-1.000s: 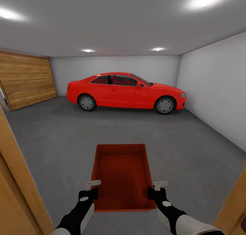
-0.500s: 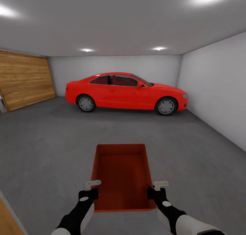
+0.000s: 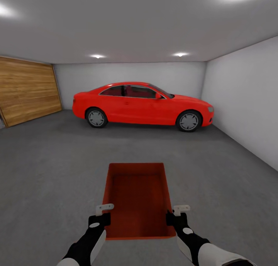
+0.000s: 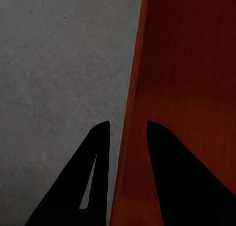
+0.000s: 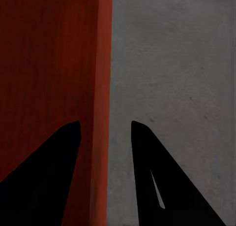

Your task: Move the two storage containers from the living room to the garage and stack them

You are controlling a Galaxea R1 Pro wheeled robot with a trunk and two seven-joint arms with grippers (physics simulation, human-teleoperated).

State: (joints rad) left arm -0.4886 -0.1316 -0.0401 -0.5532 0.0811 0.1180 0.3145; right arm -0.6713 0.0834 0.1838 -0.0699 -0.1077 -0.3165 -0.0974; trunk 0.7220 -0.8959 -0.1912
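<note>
Orange-red storage container (image 3: 137, 198) sits between your hands, carried above grey garage floor (image 3: 50, 161). Left gripper (image 3: 102, 214) pinches left wall, right gripper (image 3: 178, 215) pinches right wall. Left to do: set it down, bring second bin, stack.

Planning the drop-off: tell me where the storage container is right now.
In the head view the storage container sits low centre, carried between the left claw and right claw, above the grey floor before the red car.

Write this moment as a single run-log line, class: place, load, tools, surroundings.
place: garage | load: storage container carried above the floor | left tool on its left wall | right tool on its right wall | ahead: red car
</note>
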